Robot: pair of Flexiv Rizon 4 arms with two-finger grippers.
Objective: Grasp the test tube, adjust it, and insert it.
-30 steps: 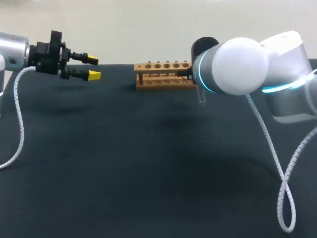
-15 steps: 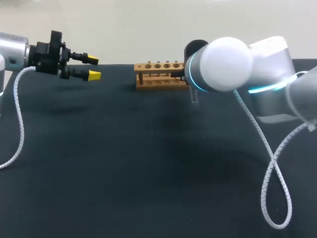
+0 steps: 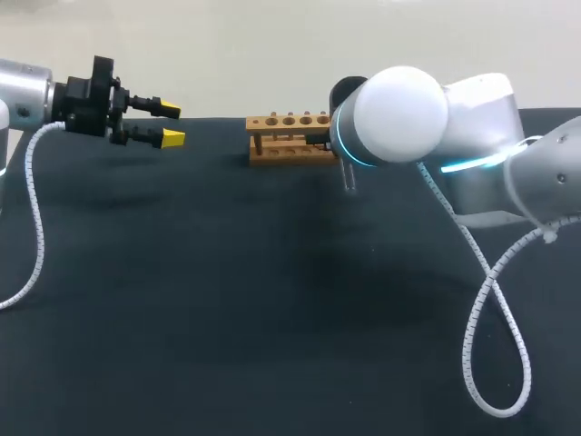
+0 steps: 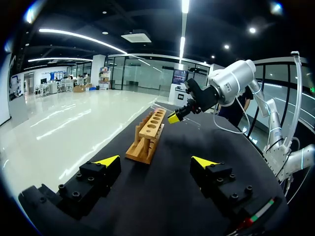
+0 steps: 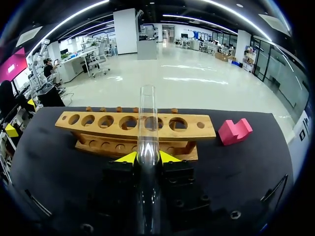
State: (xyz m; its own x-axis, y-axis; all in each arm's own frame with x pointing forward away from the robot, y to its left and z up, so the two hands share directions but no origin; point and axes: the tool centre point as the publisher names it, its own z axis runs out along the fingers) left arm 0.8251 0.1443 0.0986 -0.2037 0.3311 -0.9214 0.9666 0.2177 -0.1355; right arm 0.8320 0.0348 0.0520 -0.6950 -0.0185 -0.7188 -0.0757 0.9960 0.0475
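A clear glass test tube (image 5: pixel 146 129) is clamped between the yellow tips of my right gripper (image 5: pixel 147 158), with its open end pointing ahead at the wooden rack (image 5: pixel 101 120). The rack's top board has a row of several holes. In the head view the rack (image 3: pixel 289 138) stands at the table's far middle. The tube's other end (image 3: pixel 349 176) hangs below my right arm's white elbow (image 3: pixel 399 113), which hides that gripper. My left gripper (image 3: pixel 163 123) hovers open and empty far to the left of the rack. Its own view shows its tips (image 4: pixel 156 162) wide apart and the rack (image 4: pixel 147 132) ahead.
A pink block (image 5: pixel 235 131) lies on the black table cloth (image 3: pixel 227 300) beside the rack's right end. A coiled white cable (image 3: pixel 495 318) hangs from my right arm, and another cable (image 3: pixel 34 209) trails from my left arm.
My right arm has swung left toward the rack, carrying the tube with it. The left arm has stayed put.
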